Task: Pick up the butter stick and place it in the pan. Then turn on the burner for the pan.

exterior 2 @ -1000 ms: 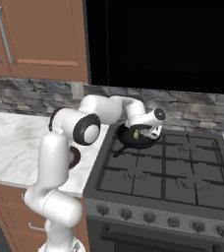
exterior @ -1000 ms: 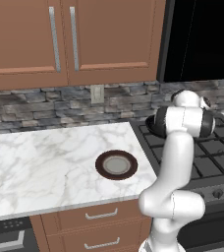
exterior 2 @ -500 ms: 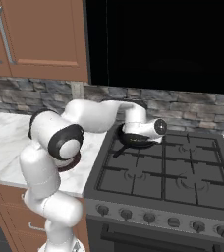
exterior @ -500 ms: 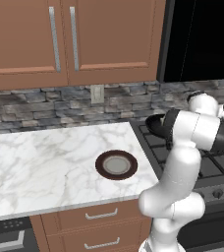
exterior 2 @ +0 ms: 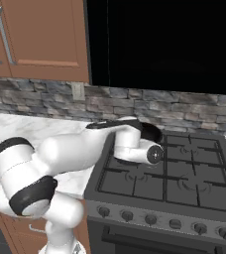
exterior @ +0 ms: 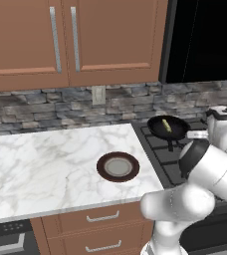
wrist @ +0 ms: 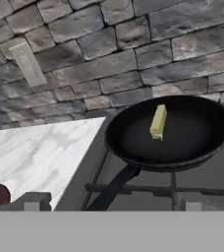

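The black pan (wrist: 169,132) sits on the rear left burner of the stovetop (exterior 2: 184,173), its handle (wrist: 115,188) pointing toward me. The pale-yellow butter stick (wrist: 158,122) lies flat inside the pan, a little left of its middle, and it also shows in the pan (exterior: 168,127) from the left base view. The burner itself is hidden under the pan. My gripper (wrist: 109,204) hovers short of the handle's end, open, with its fingertips (wrist: 33,201) far apart and nothing between them. My arm covers most of the pan (exterior 2: 152,132) in the right base view.
A brown-rimmed plate (exterior: 118,166) rests on the marble counter (exterior: 41,164) left of the stove. A row of knobs (exterior 2: 150,219) runs along the stove's front. A stone backsplash (wrist: 109,54) with an outlet (wrist: 28,63) stands right behind the pan.
The hand has pulled back from over the pan toward the stove's front, and the elbow has swung low. The butter stick stays lying in the pan.
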